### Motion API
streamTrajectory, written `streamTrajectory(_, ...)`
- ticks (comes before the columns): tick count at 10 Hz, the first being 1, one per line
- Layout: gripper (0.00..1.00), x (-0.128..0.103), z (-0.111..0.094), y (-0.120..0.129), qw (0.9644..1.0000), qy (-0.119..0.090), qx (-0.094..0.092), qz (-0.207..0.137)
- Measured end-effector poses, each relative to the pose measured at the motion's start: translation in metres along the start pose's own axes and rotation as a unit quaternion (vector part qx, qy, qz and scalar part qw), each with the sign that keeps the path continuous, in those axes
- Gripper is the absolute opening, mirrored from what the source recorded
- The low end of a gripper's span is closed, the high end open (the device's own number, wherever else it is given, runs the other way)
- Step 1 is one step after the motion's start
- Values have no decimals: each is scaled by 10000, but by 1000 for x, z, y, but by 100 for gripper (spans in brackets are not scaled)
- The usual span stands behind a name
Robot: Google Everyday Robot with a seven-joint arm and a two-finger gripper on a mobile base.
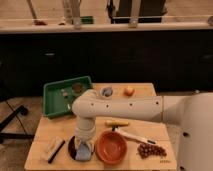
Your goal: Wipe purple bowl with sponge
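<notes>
The purple bowl (73, 146), small and almost black, sits at the front left of the wooden table, left of the orange bowl (111, 146). My gripper (84, 147) points straight down into the purple bowl, and my arm hides most of it. The fingers are shut on the light-blue sponge (83, 154), which presses on the bowl's right front side.
A tan block with a dark edge (53, 148) lies left of the purple bowl. A green tray (52, 95) stands at the back left. A yellow item (117, 123), a white utensil (132, 136), grapes (151, 150), an orange fruit (129, 90) and a small cup (106, 91) are on the table.
</notes>
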State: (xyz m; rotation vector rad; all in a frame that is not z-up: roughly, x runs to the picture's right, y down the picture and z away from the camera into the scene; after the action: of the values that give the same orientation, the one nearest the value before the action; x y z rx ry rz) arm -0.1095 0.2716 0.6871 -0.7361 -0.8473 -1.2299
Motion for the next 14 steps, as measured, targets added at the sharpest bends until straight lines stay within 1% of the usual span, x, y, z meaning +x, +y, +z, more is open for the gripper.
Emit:
streamTrajectory(3,0,9,-2,-16,9999,87,-48,-105)
streamTrajectory(6,0,13,5,-33,9995,35,-52,-325)
streamTrajectory(7,0,9,7,-40,9990,2,-39,-435)
streamTrajectory(8,0,4,8,-48,9985,-22,28,-551)
streamTrajectory(11,0,-16,7,-55,9964,-116,96,-836)
streamTrajectory(12,0,-24,9,-55,9957,-175,99,-904)
streamTrajectory(14,0,-32,15,-47,9955,-287,85,-896)
